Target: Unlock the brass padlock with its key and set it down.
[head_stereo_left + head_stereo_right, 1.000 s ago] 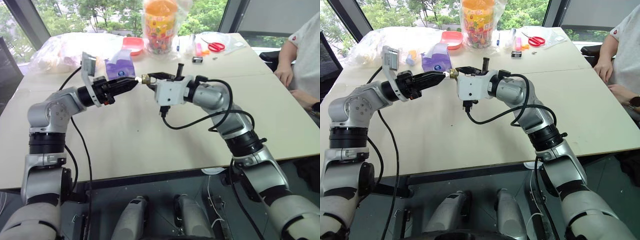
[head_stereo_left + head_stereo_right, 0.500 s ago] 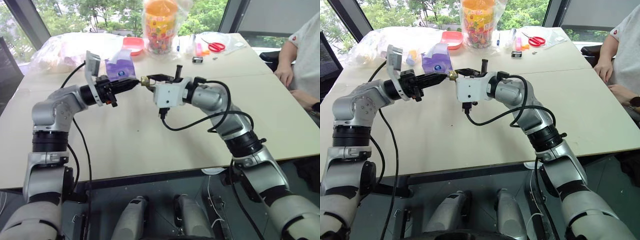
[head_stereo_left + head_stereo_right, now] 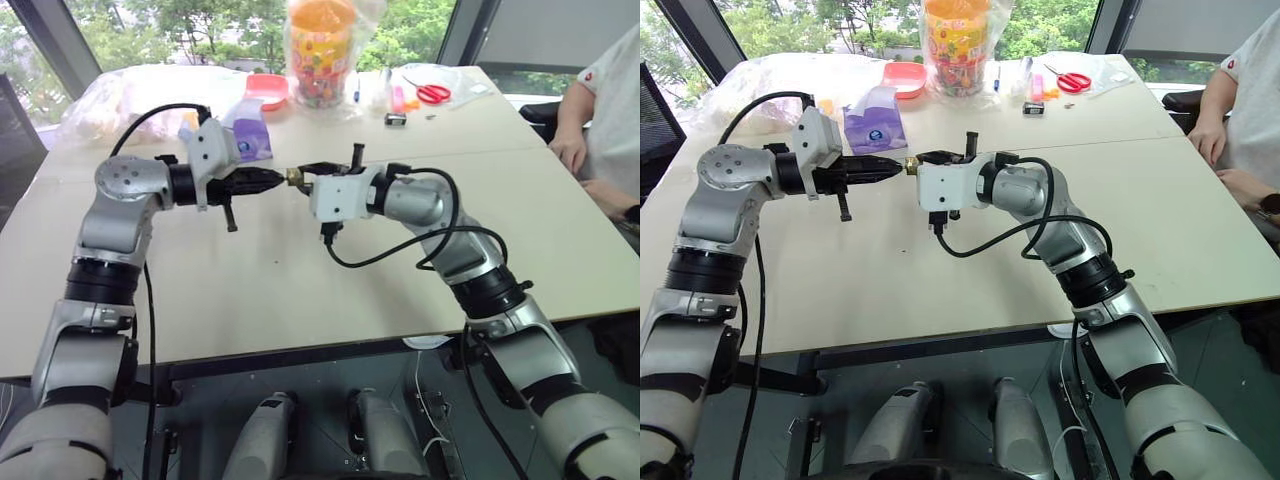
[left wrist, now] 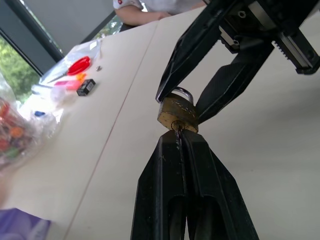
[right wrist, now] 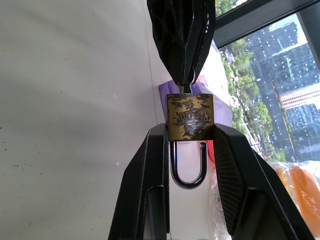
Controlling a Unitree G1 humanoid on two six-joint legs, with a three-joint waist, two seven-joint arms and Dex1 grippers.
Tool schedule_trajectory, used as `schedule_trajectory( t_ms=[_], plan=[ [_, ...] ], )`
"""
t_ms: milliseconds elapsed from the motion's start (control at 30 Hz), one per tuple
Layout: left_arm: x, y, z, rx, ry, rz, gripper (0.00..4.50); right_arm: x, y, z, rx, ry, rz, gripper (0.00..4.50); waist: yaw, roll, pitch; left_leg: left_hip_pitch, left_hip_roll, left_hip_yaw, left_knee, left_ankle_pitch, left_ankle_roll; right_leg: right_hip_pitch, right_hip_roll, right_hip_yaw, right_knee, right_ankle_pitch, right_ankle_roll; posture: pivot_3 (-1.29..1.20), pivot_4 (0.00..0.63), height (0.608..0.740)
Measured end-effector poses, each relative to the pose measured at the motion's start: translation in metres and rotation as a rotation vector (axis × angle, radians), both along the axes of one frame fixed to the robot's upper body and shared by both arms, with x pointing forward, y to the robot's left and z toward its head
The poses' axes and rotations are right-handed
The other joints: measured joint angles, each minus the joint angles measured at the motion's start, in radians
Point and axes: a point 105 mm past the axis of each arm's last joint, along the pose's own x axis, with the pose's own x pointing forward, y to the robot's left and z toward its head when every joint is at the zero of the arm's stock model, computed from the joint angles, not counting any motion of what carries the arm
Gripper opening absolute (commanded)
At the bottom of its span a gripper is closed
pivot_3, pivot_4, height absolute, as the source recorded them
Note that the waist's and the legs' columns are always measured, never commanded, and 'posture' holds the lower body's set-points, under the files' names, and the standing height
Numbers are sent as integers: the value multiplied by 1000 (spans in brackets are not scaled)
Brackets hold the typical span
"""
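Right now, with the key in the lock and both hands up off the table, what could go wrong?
1. The right hand pinches the brass padlock only by its sides, so more twisting could spin it loose.
2. The left hand grips the key at its very tips, where it might slip or bend.
3. In the right wrist view the shackle looks freed at one end; a drop would land on the table below.

Both arms raised above tabletop, elbows out, forearms converging tip to tip near its middle. Left hand roughly level, fingers pressed together, pointing toward right hand. Right hand roughly level, fingers clamped, tips meeting left hand's tips.
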Motion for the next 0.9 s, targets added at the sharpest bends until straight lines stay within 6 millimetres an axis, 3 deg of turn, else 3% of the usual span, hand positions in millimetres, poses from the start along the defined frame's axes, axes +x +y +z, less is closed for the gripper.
schedule_trajectory(
  t_ms=[167,333,700,867,900],
  plan=[
    [1,7,3,-207,347,0,2018,-1,2,5,15,-25,6,663,-8,0,0,0,0,-1,0,0,1,0,0,-1,0,-1,6,0,150,740],
    [-2,11,5,-266,432,-4,2018,-1,2,7,19,-36,5,663,-8,0,0,0,0,-1,0,0,0,0,0,-1,1,1,3,0,150,740],
    [5,-7,-4,-322,472,-17,2018,-4,5,12,27,-56,16,663,-3,0,0,0,0,-1,1,0,0,1,0,-1,0,1,3,0,150,740],
    [9,-9,2,-335,452,-21,2018,-5,6,13,28,-60,16,663,-3,0,0,0,0,-1,0,0,0,0,0,-1,0,1,3,0,150,740],
    [10,-9,1,-342,457,-19,1780,-5,6,13,26,-62,15,663,-3,0,0,0,0,-1,0,0,0,0,0,-1,0,1,3,0,150,740]
  ],
)
